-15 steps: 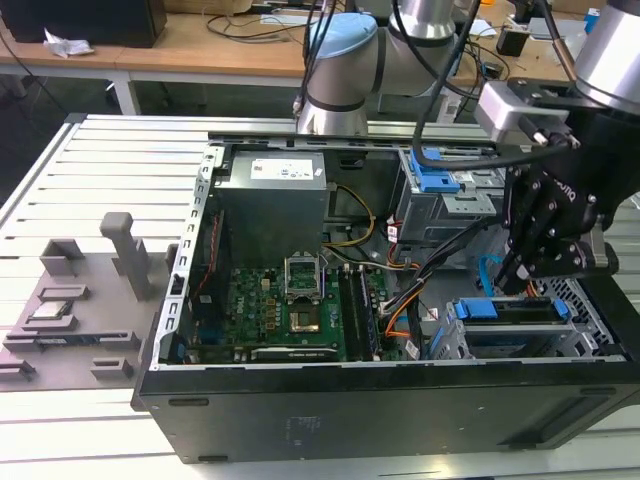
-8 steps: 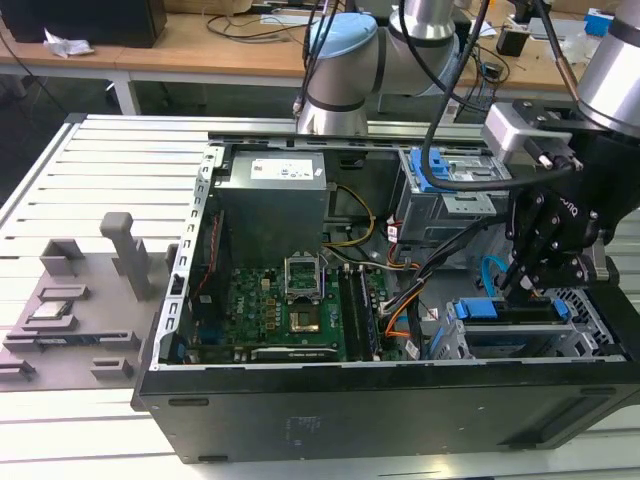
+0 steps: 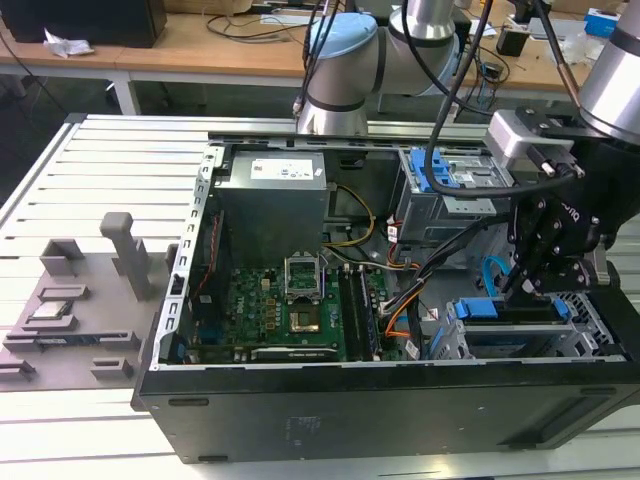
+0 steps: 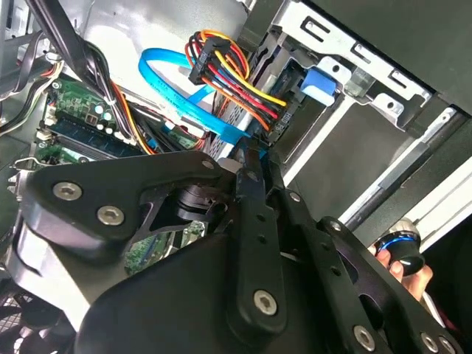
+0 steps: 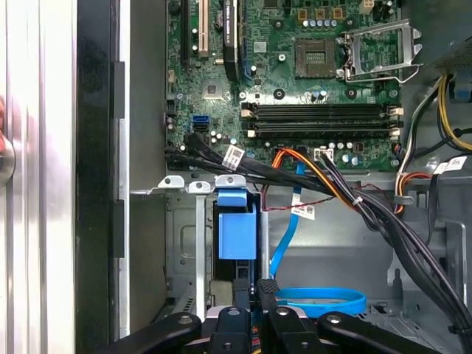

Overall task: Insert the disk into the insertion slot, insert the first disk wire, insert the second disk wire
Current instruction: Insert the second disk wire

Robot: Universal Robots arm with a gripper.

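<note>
The disk (image 5: 237, 237), framed in its bright blue carrier, is seen seated in the silver insertion slot (image 3: 590, 325). The first disk wire (image 4: 232, 70), a red, orange and black bundle, is seen at the disk's end. The light-blue second disk wire (image 4: 181, 92) is looped beside it.

Exterior view: even overhead room light, fairly bright; slatted table (image 3: 60, 170) pale w/ soft glare on its ribs, no hard shadows. Inside of the computer case (image 3: 330, 410) darker, esp. the near wall, nearly black w/ little detail. Slight softness overall.

Second wrist view: gripper (image 4: 254, 158) body close to lens, matte black, blurred at the near edge; the first disk wire (image 4: 236, 74) and the second disk wire (image 4: 169, 85) sharp and well lit. White wash of glare at 1 corner.

First wrist view: motherboard (image 5: 295, 81) crisp, evenly lit. Slatted table strip (image 5: 44, 177) blown out by glare. Straight edges bow slightly near frame edges.
</note>
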